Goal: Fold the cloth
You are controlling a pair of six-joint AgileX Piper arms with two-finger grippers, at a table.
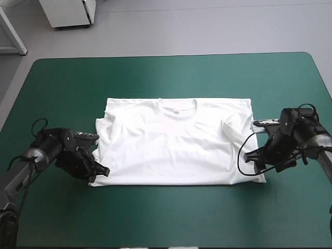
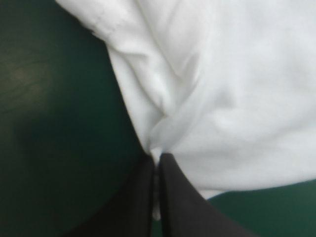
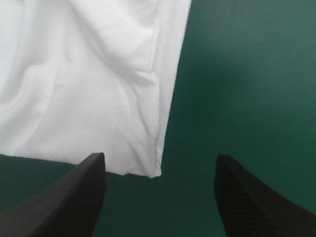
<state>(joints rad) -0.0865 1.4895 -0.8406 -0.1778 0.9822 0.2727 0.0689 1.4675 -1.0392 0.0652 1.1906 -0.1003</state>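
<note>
The white T-shirt [image 1: 174,142] lies spread flat on the teal-green cover, collar toward the far edge, both sleeves folded inward. My left gripper [image 1: 98,173] sits at the shirt's near-left hem corner. In the left wrist view its black fingers [image 2: 143,197] meet with a pinch of the T-shirt [image 2: 222,98] between them. My right gripper [image 1: 252,166] moves above the near-right hem corner. In the right wrist view my right gripper [image 3: 160,170] is open, and the T-shirt's corner [image 3: 153,170] lies between its spread fingers, touching neither.
The teal-green table [image 1: 171,78] has bare cover all round the shirt, widest at the left and right sides. A white cabinet [image 1: 70,13] and a table leg stand on the floor beyond the far edge.
</note>
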